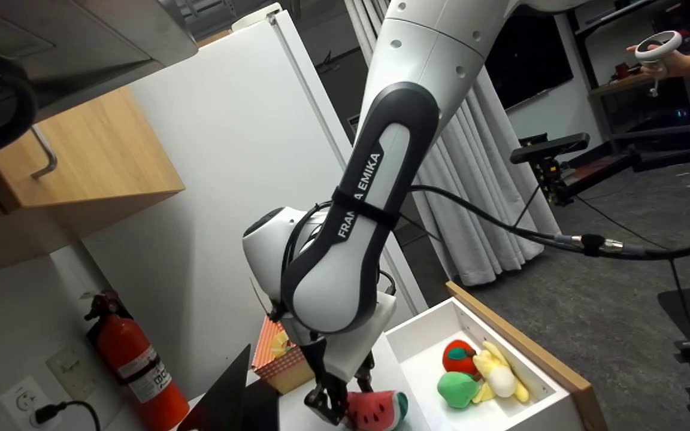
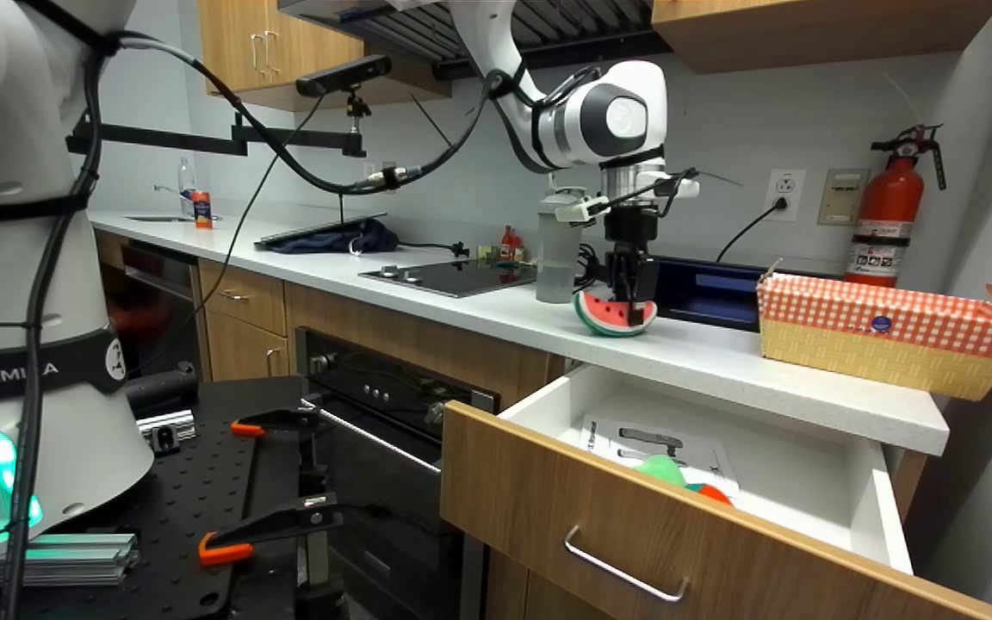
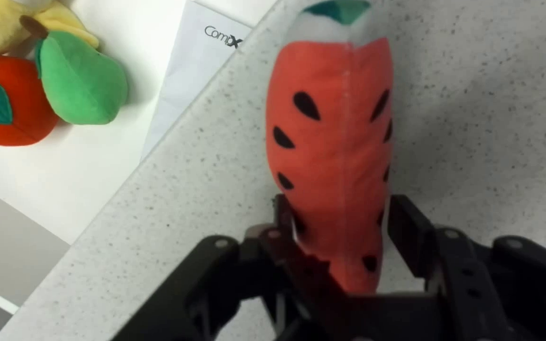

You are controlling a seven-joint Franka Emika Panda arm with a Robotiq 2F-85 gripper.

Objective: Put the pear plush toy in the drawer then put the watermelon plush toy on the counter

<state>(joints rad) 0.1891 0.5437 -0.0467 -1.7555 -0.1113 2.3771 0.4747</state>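
The lime-green pear plush toy (image 1: 457, 390) lies inside the open drawer (image 2: 793, 469); the pear also shows in the wrist view (image 3: 83, 80), and only its top shows over the drawer front in an exterior view (image 2: 661, 469). The watermelon plush toy (image 2: 601, 314) stands rim-down on the white counter (image 2: 720, 362), near the counter's edge above the drawer. My gripper (image 3: 340, 208) points down with one finger on each side of the watermelon's near end. A thin gap shows between the right finger and the toy; the left finger is against or very near it.
In the drawer lie a red round toy (image 1: 459, 357), a yellow toy (image 1: 501, 377) and a paper sheet (image 2: 660, 443). On the counter stand a checked orange-and-tan box (image 2: 883, 344), a dark blue tray (image 2: 707, 293), a clear bottle (image 2: 558, 258) and a fire extinguisher (image 2: 883, 215).
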